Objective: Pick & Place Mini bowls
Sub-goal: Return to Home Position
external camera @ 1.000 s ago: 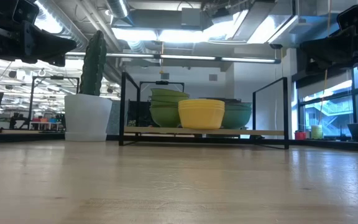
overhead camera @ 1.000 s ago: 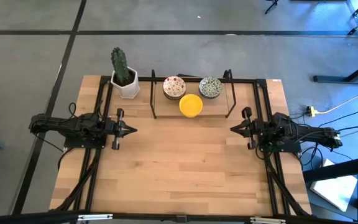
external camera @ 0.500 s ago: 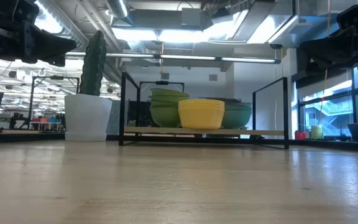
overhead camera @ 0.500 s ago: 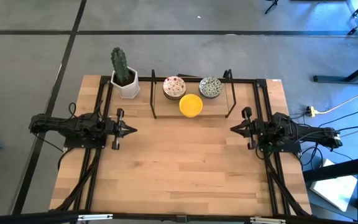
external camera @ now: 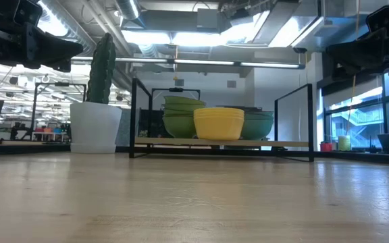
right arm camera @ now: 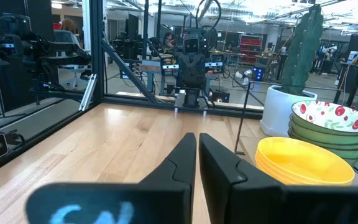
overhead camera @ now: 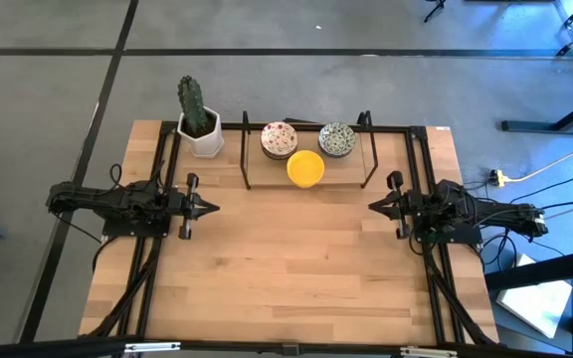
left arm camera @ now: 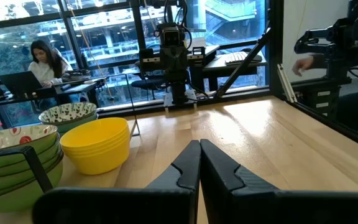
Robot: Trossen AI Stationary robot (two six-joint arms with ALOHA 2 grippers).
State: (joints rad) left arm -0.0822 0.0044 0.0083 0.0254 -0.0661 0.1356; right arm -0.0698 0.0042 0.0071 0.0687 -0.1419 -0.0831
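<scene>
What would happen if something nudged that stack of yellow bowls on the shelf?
Nested closely, the yellow bowls would probably slide together rather than topple. Their smooth rigid walls look slippery to pinch. Meanwhile the left gripper and right gripper rest shut at opposite sides.

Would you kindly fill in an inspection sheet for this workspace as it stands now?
Surface: wooden table, nothing on its near half.
Job's things: three stacks of mini bowls on the black shelf: red-speckled stack, green-patterned stack, yellow stack in front of both.
Clutter: cactus in a white pot beside the shelf's left end.
Grippers: left gripper at the left edge, jaws shut and holding nothing; right gripper at the right edge, likewise.
Cables: yellow cable on the floor by the right arm.
Surroundings: grey floor; person at a laptop in front of the windows.
</scene>
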